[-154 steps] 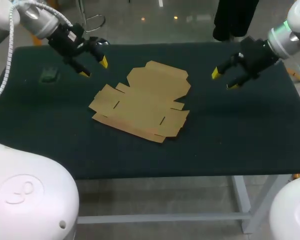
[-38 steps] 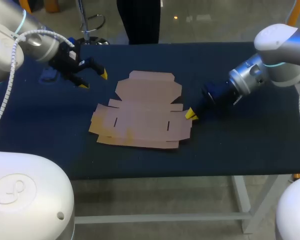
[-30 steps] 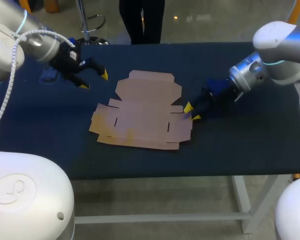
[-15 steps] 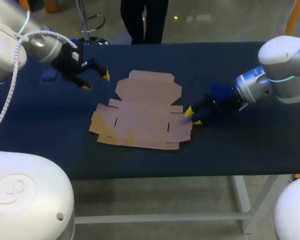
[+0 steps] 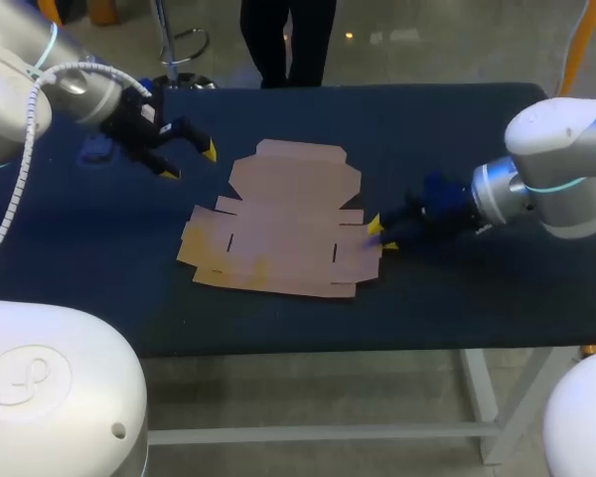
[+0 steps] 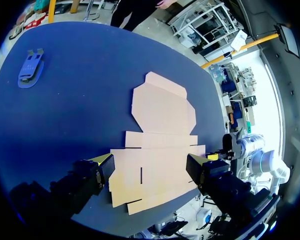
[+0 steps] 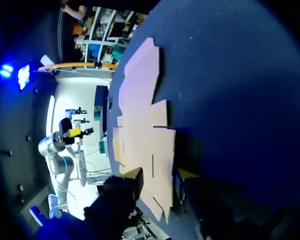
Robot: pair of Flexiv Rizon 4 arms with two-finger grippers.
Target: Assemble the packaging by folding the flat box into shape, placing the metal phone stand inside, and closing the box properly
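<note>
Since the flat brown cardboard box (image 5: 288,224) looks light and bendy, take it by its right edge, where your right gripper (image 5: 382,234) is closing, your left gripper (image 5: 189,161) spread at far left.

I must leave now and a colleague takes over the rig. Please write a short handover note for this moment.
The left tool is open and empty, above the table near the far left of the flat box.
The right tool is closing, low at the box's right edge.
The metal phone stand lies at the table's far left, apart from the box.
Done: nothing folded yet.
Left: fold the box, put the stand inside, close it.
</note>
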